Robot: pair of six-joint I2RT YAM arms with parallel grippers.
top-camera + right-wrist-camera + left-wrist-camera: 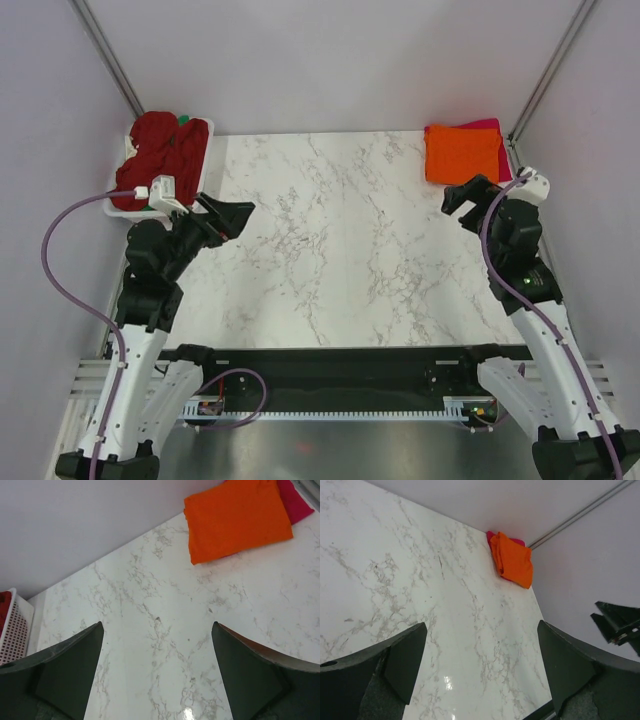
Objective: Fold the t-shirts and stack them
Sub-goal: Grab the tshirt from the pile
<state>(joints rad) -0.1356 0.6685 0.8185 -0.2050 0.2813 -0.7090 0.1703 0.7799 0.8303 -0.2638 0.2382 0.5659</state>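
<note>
A folded orange t-shirt [461, 152] lies on a folded magenta-pink t-shirt [492, 126] at the table's far right corner; the two also show in the left wrist view [514, 560] and the right wrist view [236, 517]. Crumpled dark red t-shirts [165, 150] fill the white lattice basket [208, 157] at the far left, with a bit of green cloth [184, 120] showing. My left gripper [232, 215] is open and empty just right of the basket. My right gripper [470, 195] is open and empty just in front of the orange t-shirt. The white t-shirt is hidden.
The white marble table top [340, 240] lies between the arms. Purple-grey walls close in the back and both sides. A purple cable [60, 230] loops left of my left arm. The basket edge shows in the right wrist view [15, 625].
</note>
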